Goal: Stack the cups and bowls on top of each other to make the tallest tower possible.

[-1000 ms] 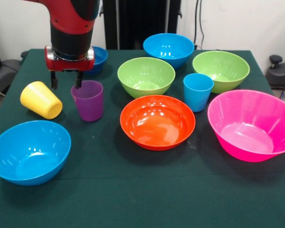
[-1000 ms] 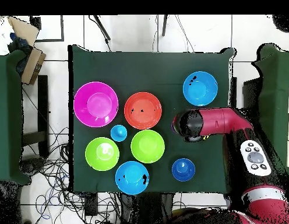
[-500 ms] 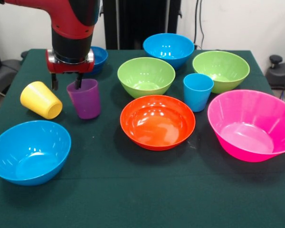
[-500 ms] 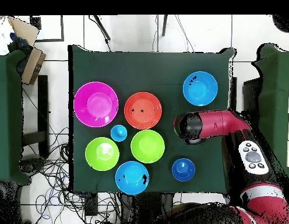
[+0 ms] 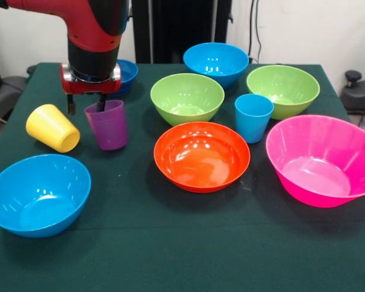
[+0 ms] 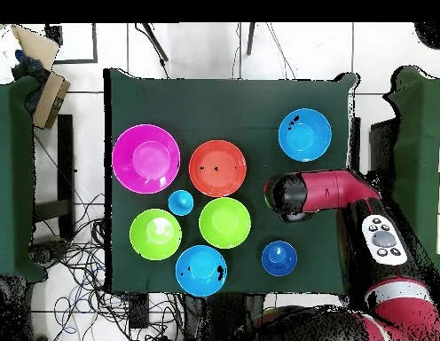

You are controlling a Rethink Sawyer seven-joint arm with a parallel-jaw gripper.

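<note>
My gripper [image 5: 86,111] hangs over the left part of the table in the front view, fingers apart. One finger is inside the ribbed purple cup [image 5: 109,129], the other outside its left wall, and the cup leans. The yellow cup [image 5: 52,128] lies tilted just to the left. The light blue cup [image 5: 253,117] stands between the orange bowl [image 5: 201,155], the two lime green bowls [image 5: 187,97] [image 5: 283,90] and the large pink bowl [image 5: 322,161]. Light blue bowls sit at the back [image 5: 216,62] and front left [image 5: 36,193]. In the overhead view the arm [image 6: 299,194] hides both cups.
The small dark blue bowl [image 5: 126,73] sits behind the arm, also seen in the overhead view [image 6: 278,257]. The table is covered with a dark green cloth [image 5: 188,243]. Cables and a cardboard box [image 6: 42,89] lie on the floor beside the table.
The gripper has shifted slightly down and back with a finger in the purple cup. The cup has moved left and now leans. Everything else is as before.
</note>
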